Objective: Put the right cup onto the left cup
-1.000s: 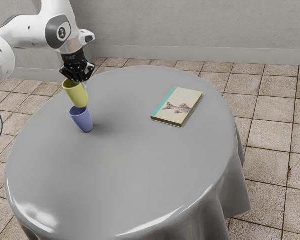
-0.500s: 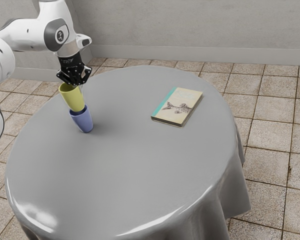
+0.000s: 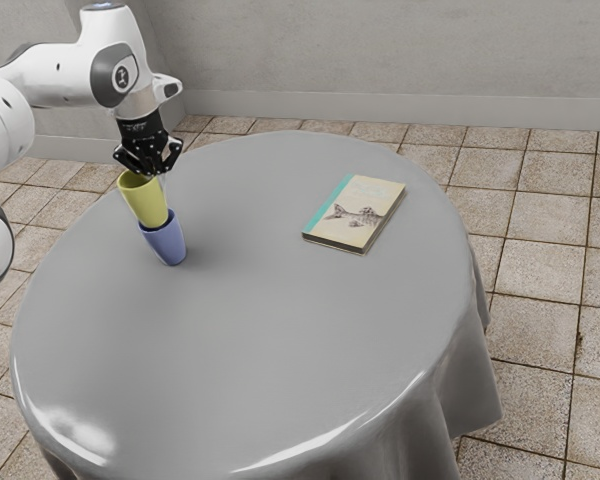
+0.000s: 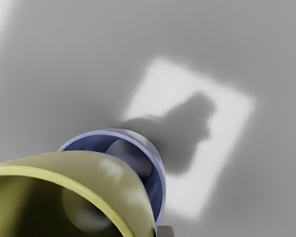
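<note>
Tapering downward: wide-mouthed yellow cup (image 3: 147, 205) over blue cup (image 3: 167, 244).

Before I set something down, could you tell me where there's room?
The table is bare between the blue cup and book, and from them to its near edge. The yellow cup and hand crowd the blue cup's spot.

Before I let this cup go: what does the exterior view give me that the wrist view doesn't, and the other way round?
Exterior view: the arm reaching in from that view's left to the top of the yellow cup, the book, the tiled floor and the wall.

Wrist view: down inside the blue cup, beside the yellow one, plus a bright patch crossed by a shadow.

Both: the two cups, yellow above blue, and the grey table.
</note>
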Tool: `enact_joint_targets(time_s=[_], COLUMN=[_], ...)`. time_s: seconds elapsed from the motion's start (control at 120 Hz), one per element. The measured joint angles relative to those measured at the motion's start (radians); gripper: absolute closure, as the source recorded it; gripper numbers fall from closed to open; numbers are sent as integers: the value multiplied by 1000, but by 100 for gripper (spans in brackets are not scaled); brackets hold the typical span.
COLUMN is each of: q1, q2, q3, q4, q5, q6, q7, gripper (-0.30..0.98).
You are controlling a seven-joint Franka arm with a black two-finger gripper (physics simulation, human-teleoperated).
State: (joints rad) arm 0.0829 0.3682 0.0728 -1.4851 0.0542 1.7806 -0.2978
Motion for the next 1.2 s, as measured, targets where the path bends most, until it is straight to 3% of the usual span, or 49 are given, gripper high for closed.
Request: enact_joint_targets(time_s=[0.5,0.675,0.792,0.967,1.2], q1=[2,1,1,0,-15], q2=[19,19,18,-38,-148], q3=[-1,0,0,0,-34], q4=[-10,-9,-8,9,25], q5=[-5,-8,-10,-4,-3], q6=[27,30,30,21,-28], q7=[-20,-23,-25,-25,48], gripper=[78,40,24,11,5])
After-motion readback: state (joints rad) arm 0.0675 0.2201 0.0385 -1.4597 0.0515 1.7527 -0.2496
